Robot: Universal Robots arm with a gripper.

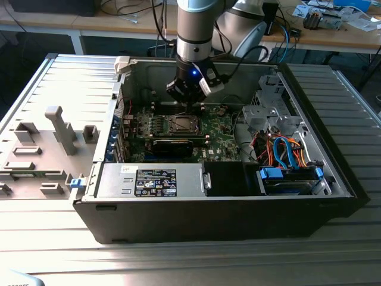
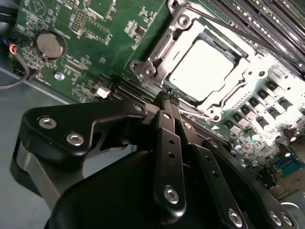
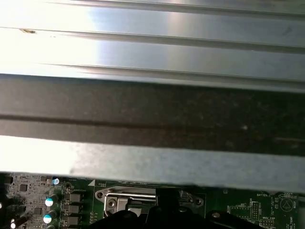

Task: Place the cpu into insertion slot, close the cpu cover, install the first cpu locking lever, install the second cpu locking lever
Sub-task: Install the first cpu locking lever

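Silvery cpu [image 2: 206, 68] sits in the slot [image 2: 157, 57] under the closed cover [image 2: 240, 78] on the board [image 1: 220, 128]; lever step in hand; gripper [image 2: 167, 99] fingers pinched together, holding nothing, tips just beside the cover's edge; next move needs precise lever contact.

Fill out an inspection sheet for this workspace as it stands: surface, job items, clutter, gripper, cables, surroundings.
Surface: ribbed grey metal table carrying an open computer case.
Job's things: cpu sits in the insertion slot on the green motherboard; cpu cover lies down around the chip. Whether the locking levers are latched cannot be told.
Clutter: grey fixture blocks on the exterior view's left.
Gripper: gripper shut, holding nothing, tips close to the slot's edge.
Cables: blue and orange cables by the drive bay; black cables behind the case.
Surroundings: wooden bench with loose items at the back.
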